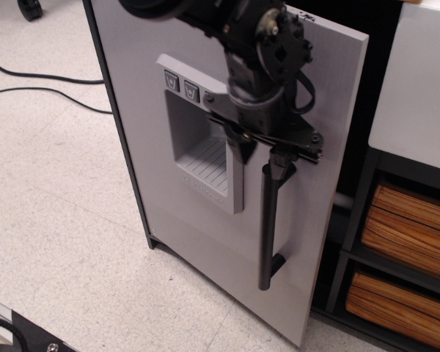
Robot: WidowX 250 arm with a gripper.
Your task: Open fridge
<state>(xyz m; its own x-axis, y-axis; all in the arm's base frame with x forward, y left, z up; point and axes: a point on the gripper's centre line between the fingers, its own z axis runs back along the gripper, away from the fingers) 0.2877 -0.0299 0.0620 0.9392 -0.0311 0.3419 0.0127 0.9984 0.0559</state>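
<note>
The arm reaches down from the top edge, its gripper (262,150) angled against the door of the fridge (154,59), fingers pinched around the top of the vertical black handle (267,220). The grey door stands swung partly outward, a dark gap showing along its right edge. The fridge sits on a speckled pale floor (51,220), black cables (37,81) trailing at left; wooden-slat drawers (407,220) sit to its right
</note>
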